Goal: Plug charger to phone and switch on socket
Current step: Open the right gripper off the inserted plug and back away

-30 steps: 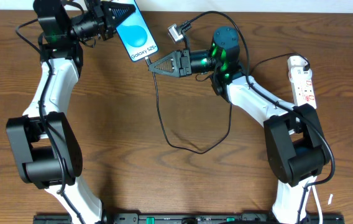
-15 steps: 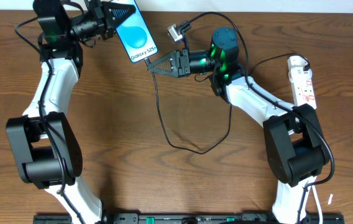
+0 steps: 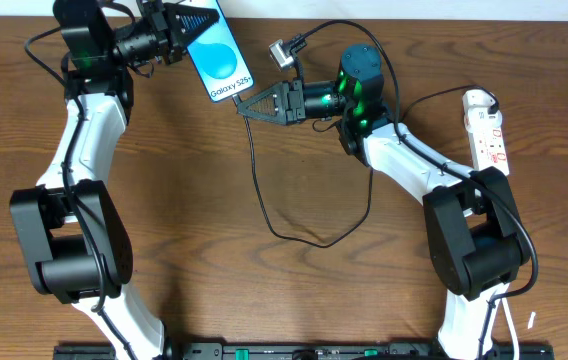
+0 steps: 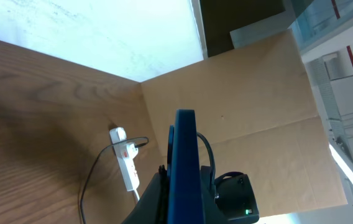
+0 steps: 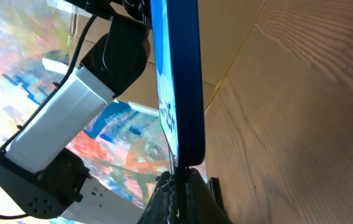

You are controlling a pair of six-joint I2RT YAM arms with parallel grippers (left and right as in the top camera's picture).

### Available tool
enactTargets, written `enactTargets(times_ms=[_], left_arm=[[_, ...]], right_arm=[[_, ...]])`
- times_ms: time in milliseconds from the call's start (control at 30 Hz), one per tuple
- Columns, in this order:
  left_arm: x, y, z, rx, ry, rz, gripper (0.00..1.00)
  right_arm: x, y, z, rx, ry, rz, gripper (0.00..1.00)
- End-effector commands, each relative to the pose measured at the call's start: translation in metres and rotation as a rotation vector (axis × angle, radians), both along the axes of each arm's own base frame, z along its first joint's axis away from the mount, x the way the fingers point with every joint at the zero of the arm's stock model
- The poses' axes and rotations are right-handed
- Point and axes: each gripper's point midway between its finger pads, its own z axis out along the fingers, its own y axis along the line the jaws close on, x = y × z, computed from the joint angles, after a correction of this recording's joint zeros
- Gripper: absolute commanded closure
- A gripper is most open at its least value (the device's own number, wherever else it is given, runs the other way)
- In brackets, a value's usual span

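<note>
My left claw is clamped shut on the phone at upper left. My right claw pinches the charger tip at the phone's lower edge. The socket lies far right on the table.

**Brown wood-grain table, a power strip and a cable on it**

The brown wood-grain table fills the overhead view. A narrow white power strip with red switch marks lies flat near its right edge, long side running front to back. A thin black charger cable rests in a loose, open loop on the middle of the tabletop, its far end plugged into the strip.
</note>
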Motion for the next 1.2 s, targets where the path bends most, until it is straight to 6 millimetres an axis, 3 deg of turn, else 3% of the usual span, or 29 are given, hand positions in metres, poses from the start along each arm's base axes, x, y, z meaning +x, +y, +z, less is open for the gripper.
enactTargets(times_ms=[0, 33, 100, 267, 400, 500, 1167], left_arm=[[-0.029, -0.019, 0.006, 0.000, -0.005, -0.166, 0.93], [-0.029, -0.019, 0.006, 0.000, -0.005, -0.166, 0.93], [-0.028, -0.019, 0.006, 0.000, -0.005, -0.166, 0.93], [-0.025, -0.018, 0.006, 0.008, -0.031, -0.145, 0.93], [-0.022, -0.014, 0.006, 0.008, -0.030, -0.125, 0.93], [-0.021, -0.011, 0.006, 0.008, -0.029, -0.118, 0.93], [-0.015, 0.026, 0.006, 0.006, -0.021, -0.054, 0.93]], right_arm=[[0.029, -0.004, 0.016, 0.024, -0.019, -0.171, 0.99], [0.028, -0.004, 0.016, 0.024, -0.019, -0.167, 0.99], [0.026, -0.004, 0.016, 0.024, -0.025, -0.153, 0.89], [0.015, -0.004, 0.017, 0.029, -0.066, -0.095, 0.54], [0.003, -0.005, 0.025, 0.055, -0.130, -0.029, 0.19], [-0.002, -0.006, 0.028, 0.065, -0.159, -0.001, 0.01], [-0.016, -0.021, 0.020, 0.052, -0.221, 0.112, 0.01]])
